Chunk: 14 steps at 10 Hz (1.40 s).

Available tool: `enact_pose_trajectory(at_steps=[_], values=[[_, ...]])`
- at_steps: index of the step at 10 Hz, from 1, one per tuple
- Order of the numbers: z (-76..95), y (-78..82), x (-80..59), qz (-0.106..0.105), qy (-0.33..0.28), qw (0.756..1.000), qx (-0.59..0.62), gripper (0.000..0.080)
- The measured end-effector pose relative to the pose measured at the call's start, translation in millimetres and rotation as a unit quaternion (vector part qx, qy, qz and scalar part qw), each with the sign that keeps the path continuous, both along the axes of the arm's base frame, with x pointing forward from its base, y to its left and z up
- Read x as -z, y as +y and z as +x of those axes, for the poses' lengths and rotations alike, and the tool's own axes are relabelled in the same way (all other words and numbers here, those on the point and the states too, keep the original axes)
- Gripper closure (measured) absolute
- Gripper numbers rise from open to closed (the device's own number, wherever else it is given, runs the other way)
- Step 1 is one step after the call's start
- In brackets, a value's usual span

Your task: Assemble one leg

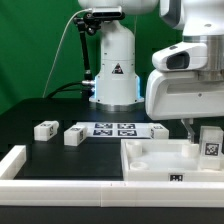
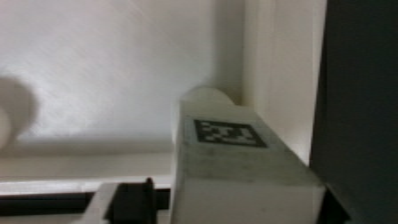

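Observation:
In the exterior view my gripper (image 1: 200,134) hangs at the right, closing on a white leg (image 1: 210,142) with a black-and-white tag. The leg stands upright in the right part of the large white tray-like piece (image 1: 150,160). In the wrist view the leg (image 2: 240,165) is between my fingers, tag facing the camera. A black pad (image 2: 139,200) sits just off one side of the leg and a dark finger (image 2: 359,120) against the other. The leg's far end points into a corner of the tray-like piece (image 2: 107,80).
Two more white legs (image 1: 45,130) (image 1: 73,134) lie on the black table at the exterior view's left. The marker board (image 1: 115,129) lies beside them. A white rail (image 1: 25,163) runs along the front left. The arm's base (image 1: 113,75) stands at the back.

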<state>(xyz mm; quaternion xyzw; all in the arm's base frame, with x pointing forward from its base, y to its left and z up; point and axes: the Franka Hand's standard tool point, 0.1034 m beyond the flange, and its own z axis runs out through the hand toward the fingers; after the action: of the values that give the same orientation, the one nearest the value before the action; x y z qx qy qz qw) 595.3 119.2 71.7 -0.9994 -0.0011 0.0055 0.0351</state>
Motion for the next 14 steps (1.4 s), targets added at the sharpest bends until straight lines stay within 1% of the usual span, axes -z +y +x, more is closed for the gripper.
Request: enact_pose_trajectory(at_steps=[1,3,4,5,6,9,10,13,14], values=[[0.2,-0.1,-0.1,0.000,0.000,1.000,0.000,0.0509],[0.1,0.1,-0.2,0.000,0.001,1.000,0.020,0.0509],[-1.2,-0.1,-0.2,-0.001,0.001,0.997,0.072,0.0509],[-2.2,-1.4,0.6,0.006,0.004,0.988,0.152,0.0509],[-2.4,-2.1,1.1,0.012,0.010,0.968,0.250,0.0509],[-1.6,-5.1,1.3,0.028,0.021,0.890,0.455,0.0508],[-1.0,-5.4,1.3,0.034,0.029,0.853,0.520,0.0508],[-1.5,-3.1,1.1,0.036,0.051,0.740,0.669,0.0508],[-1.5,-3.3,1.4,0.039,0.061,0.696,0.714,0.0508]])
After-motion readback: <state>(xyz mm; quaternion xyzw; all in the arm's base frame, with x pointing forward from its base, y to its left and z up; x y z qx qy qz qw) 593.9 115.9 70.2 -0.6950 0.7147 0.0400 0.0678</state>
